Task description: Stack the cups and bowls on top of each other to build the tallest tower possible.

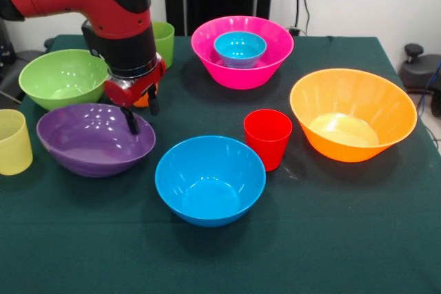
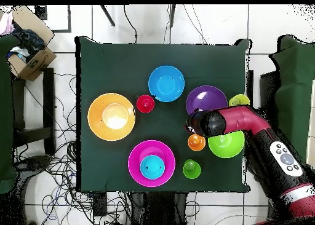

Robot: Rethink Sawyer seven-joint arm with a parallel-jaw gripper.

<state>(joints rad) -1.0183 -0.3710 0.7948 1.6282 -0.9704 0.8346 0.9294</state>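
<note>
My gripper (image 1: 142, 113) hangs open over the far rim of the purple bowl (image 1: 83, 139), its two black fingers spread with the rim between them. Just behind it stands the orange cup (image 1: 142, 100), mostly hidden in the front view but plain in the overhead view (image 2: 196, 142). The lime green bowl (image 1: 62, 77) lies beside the arm. A small blue bowl (image 1: 240, 48) sits nested in the pink bowl (image 1: 241, 77). The large blue bowl (image 1: 210, 180), red cup (image 1: 267, 138) and orange bowl (image 1: 353, 115) stand apart. The green cup (image 1: 164, 40) and pale yellow cup (image 1: 14, 141) stand alone.
The red arm (image 2: 246, 121) reaches across the lime green bowl (image 2: 226, 146) from the table's edge. All pieces stand on a dark green cloth (image 1: 310, 239). Cables and a cardboard box (image 2: 27, 56) lie on the floor around the table.
</note>
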